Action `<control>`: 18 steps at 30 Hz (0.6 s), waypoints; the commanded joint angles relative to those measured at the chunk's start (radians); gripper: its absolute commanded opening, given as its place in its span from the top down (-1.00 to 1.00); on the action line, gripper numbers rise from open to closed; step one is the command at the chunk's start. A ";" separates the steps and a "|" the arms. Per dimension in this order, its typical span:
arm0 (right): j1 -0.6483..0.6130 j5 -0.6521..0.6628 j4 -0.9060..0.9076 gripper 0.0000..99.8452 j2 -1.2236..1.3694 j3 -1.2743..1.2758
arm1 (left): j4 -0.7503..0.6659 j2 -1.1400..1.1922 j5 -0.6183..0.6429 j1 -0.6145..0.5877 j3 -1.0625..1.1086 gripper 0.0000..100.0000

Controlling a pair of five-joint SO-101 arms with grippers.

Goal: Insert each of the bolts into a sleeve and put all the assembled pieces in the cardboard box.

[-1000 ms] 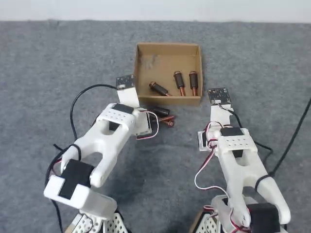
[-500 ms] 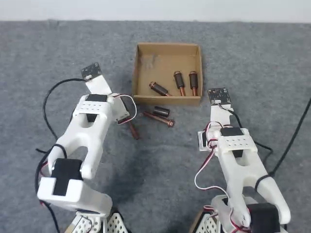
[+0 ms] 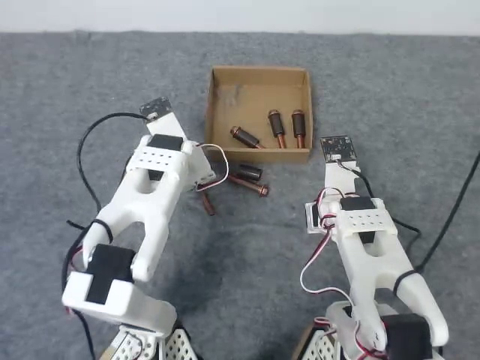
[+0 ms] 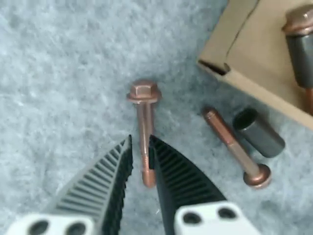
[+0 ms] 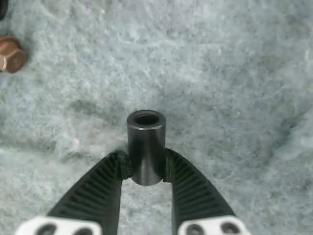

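Observation:
My left gripper is shut and empty above the threaded end of a copper bolt, low over the carpet, left of the cardboard box. In the high view that bolt pokes out under the left arm. A second bolt and a loose dark sleeve lie just in front of the box. Three assembled pieces lie inside the box. My right gripper is shut on another dark sleeve, with the open bore pointing away. The right arm stands to the right, in front of the box.
Grey carpet covers the table. A black cable loops left of the left arm, and another runs off the right edge. The second bolt's copper hex head lies at the edge of the right wrist view.
The left arm swung left, away from the box front, taking one bolt along, then came slightly back to the right. The right arm has stayed still.

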 commanded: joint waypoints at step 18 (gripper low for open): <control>0.012 0.020 -0.010 0.99 -0.051 -0.009 | -0.206 0.091 0.098 -0.048 0.008 0.90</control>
